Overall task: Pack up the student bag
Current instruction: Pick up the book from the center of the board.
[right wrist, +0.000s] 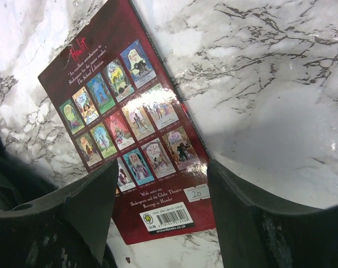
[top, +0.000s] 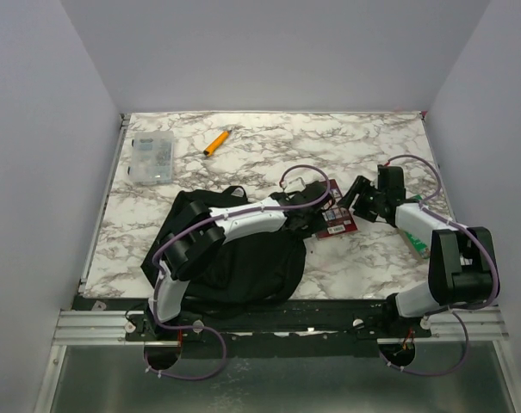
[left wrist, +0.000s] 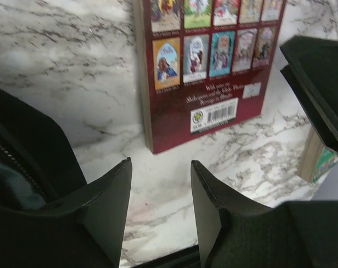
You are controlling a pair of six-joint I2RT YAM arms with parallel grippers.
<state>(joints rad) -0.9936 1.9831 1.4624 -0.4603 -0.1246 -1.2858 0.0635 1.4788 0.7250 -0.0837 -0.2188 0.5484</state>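
Note:
The student bag is a large black backpack lying flat at the near left of the table, and its edge shows in the left wrist view. A dark red paperback lies back cover up just right of the bag. My left gripper reaches over the bag and hovers short of the book's near edge, open, with only marble between its fingers. My right gripper is open above the barcode end of the book, one finger over the cover, the other off its right edge and nothing gripped.
A clear plastic box and an orange marker lie at the far left. A green-covered item lies under the right arm. The right gripper's black body is close to the left gripper. White walls stand around the table.

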